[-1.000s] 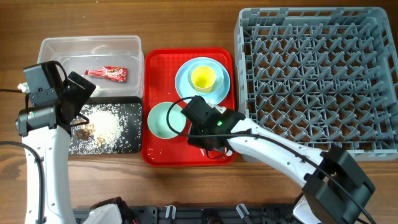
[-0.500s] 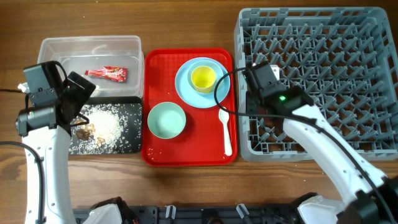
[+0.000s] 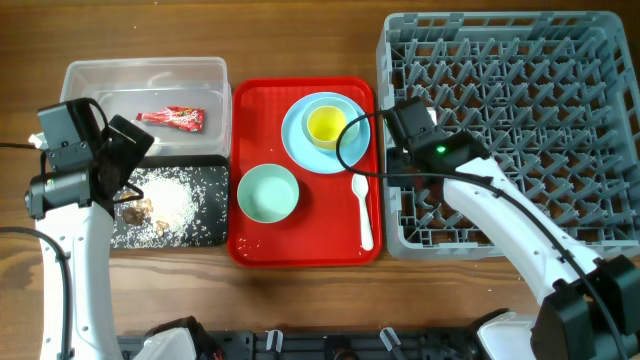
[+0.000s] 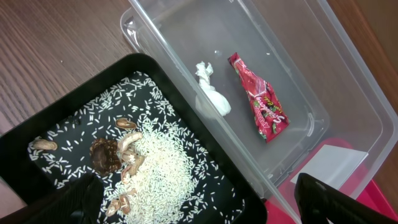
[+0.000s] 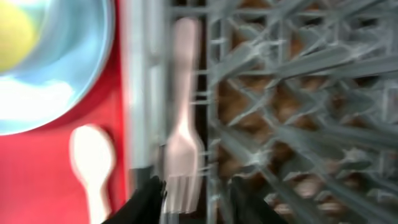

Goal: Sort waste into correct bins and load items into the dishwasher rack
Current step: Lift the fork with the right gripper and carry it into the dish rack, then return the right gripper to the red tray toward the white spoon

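White plastic spoon (image 3: 363, 212) lies alone at the near right of the flat red tray (image 3: 250, 248), uncovered now that the right arm, which hung low over that spot a second ago, has swung off to the grey dishwasher rack (image 3: 520, 130). Beside the spoon sits the mint-green bowl (image 3: 268, 193). To the left, loose rice (image 3: 175, 200) and brown food bits (image 3: 135, 210) cover the black tray (image 3: 210, 228), and the left gripper (image 4: 198, 180) hangs over it unmoved, jaws spread wide and empty. Farther back, the right gripper (image 5: 198, 194) hovers at the rack's left wall, its jaws partly parted around the white plastic fork (image 5: 185, 124), which rests along that wall with a gap showing on one side. Level with it, the yellow cup (image 3: 326, 124) stands in the light-blue bowl (image 3: 350, 112) on the light-blue plate (image 3: 295, 145). At the far left, the clear tub (image 3: 100, 75) holds the red snack wrapper (image 3: 172, 118) and the crumpled white scrap (image 4: 211, 99), as before.
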Controlling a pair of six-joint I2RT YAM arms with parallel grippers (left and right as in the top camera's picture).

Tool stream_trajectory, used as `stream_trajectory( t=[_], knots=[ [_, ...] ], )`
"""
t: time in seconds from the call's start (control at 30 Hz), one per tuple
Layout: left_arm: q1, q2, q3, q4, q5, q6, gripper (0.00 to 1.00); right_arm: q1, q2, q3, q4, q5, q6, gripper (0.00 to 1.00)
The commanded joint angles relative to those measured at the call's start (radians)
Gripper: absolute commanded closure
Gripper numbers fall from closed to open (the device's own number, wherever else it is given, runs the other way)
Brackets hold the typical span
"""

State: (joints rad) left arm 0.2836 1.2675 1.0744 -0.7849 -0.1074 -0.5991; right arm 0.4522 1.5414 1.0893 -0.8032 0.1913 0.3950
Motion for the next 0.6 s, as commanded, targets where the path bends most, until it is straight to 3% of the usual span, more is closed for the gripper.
stream_trajectory(
  t=[0.0, 0.1, 0.13, 0.23, 0.37, 0.4, 0.57],
  knots=[
    [0.005, -0.01, 0.008, 0.002, -0.003, 0.016, 0.0, -0.002, 0.005, 0.069, 0.008, -0.303, 0.083, 0.53],
    [0.005, -0.01, 0.008, 0.002, -0.003, 0.016, 0.0, 0.008, -0.012, 0.081, 0.103, -0.508, 0.328, 0.52],
    [0.005, -0.01, 0.008, 0.002, -0.003, 0.016, 0.0, 0.024, -0.01, 0.081, 0.153, -0.544, 0.345, 0.52],
    [0.005, -0.01, 0.008, 0.002, -0.003, 0.016, 0.0, 0.118, -0.006, 0.081, 0.245, -0.524, 0.341, 0.51],
    [0.005, -0.01, 0.008, 0.002, -0.003, 0.016, 0.0, 0.227, 0.022, 0.08, 0.256, -0.349, 0.34, 0.52],
    [0.005, -0.01, 0.008, 0.002, -0.003, 0.016, 0.0, 0.253, 0.035, 0.08, 0.257, -0.316, 0.341, 0.56],
    [0.005, -0.01, 0.008, 0.002, -0.003, 0.016, 0.0, 0.301, 0.119, 0.08, 0.268, -0.235, 0.341, 0.6]
  ],
)
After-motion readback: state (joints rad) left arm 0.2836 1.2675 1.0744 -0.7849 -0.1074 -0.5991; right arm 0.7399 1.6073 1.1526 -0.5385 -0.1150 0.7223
